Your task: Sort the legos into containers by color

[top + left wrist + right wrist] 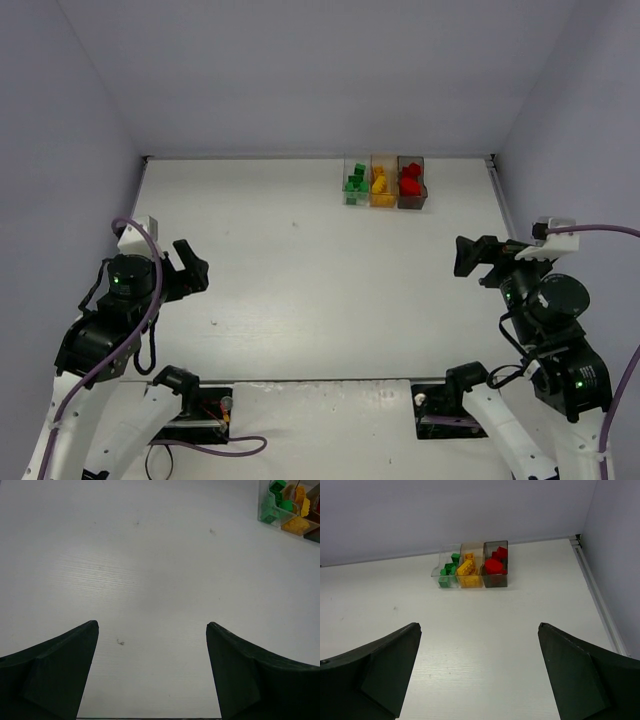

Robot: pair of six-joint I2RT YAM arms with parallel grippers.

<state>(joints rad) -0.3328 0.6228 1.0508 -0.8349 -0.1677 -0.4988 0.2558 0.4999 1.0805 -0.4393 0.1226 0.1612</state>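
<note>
Three joined transparent containers stand at the far right of the table. The clear one (355, 184) holds green legos (449, 568), the orange-tinted one (382, 186) holds yellow-orange legos (466, 567), and the dark smoky one (411, 183) holds red legos (495, 564). They also show at the top right of the left wrist view (287, 510). My left gripper (192, 268) hangs open and empty above the left side of the table. My right gripper (468, 257) hangs open and empty above the right side. No loose lego shows on the table.
The white table (300, 290) is walled at the back and both sides. A raised rail (500, 195) runs along its right edge. Arm bases and cables sit at the near edge (200, 410).
</note>
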